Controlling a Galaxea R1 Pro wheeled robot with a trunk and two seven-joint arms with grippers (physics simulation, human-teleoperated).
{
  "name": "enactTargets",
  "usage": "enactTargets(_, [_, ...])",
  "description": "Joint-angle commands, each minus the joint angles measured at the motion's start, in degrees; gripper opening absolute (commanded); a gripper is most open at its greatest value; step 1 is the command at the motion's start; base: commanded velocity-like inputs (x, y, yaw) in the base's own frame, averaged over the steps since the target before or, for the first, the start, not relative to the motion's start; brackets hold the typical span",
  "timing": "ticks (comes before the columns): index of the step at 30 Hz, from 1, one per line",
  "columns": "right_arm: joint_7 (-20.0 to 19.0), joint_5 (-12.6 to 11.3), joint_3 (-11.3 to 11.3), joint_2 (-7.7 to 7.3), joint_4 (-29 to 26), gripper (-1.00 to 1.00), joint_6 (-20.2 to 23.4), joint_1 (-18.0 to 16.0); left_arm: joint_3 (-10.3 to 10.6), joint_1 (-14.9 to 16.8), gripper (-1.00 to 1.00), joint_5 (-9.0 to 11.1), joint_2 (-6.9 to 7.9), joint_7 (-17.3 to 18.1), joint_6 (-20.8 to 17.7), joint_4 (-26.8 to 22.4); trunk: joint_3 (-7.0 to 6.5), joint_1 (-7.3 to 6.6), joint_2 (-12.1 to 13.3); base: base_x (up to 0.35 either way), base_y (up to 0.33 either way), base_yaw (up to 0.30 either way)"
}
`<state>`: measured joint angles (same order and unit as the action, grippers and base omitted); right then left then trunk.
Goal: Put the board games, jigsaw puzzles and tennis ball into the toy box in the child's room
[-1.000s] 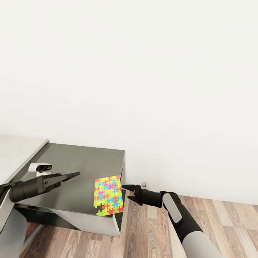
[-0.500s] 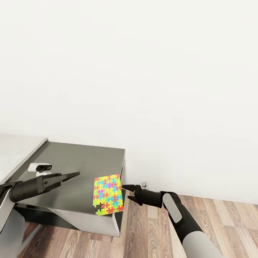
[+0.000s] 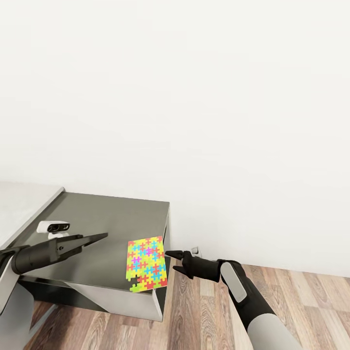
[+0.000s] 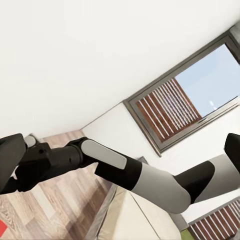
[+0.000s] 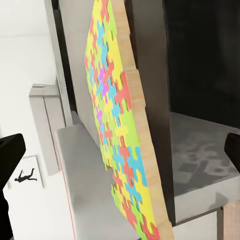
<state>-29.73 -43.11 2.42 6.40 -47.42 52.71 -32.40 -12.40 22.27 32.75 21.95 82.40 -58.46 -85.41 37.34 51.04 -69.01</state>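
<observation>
Jigsaw puzzle point(image 3: 146, 265), one in count, lies flat on the dark grey top of the table point(image 3: 109, 223), at its near right corner, with its lower right edge jutting slightly over the table edge. Two robot arms flank it. The right gripper point(image 3: 174, 259) hovers just beside the puzzle's right edge, off the side of the table and above the wood-plank floor point(image 3: 204, 311), its two fingers spread apart and holding nothing; in the right wrist view the puzzle point(image 5: 120, 130) sits between the two dark fingertips at the frame's sides, its multicolour pattern and pale wooden edge plainly visible. The left gripper point(image 3: 97, 238) hangs over the dark tabletop to the left of the puzzle, well apart from it, its fingers spread wide apart and empty. A small white device point(image 3: 54, 226) with two dark lenses is mounted on the left arm's wrist. The pale grey section of the table point(image 3: 19, 204) joins at far left. One white wall point(image 3: 194, 97) rises behind. The left wrist view looks across at the right arm point(image 4: 115, 167) and one dark-framed window point(image 4: 190, 100) and part of another window.
</observation>
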Motion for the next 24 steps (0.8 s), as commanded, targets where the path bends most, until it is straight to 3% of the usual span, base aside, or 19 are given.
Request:
enactTargets(1, [-0.25,0.22,-0.05,0.01,-0.02,1.00,0.18,-0.03,0.01,0.01,1.00,0.10,0.00,0.21,-0.60,-0.01,0.05,0.00,-0.03,0.000,0.000,0.000])
enactTargets(24, [-0.25,0.22,-0.05,-0.07,0.13,1.00,0.20,-0.03,0.01,-0.01,1.00,-0.05,-0.12,1.08,-0.60,0.02,0.05,0.00,-0.03,0.000,0.035,0.000])
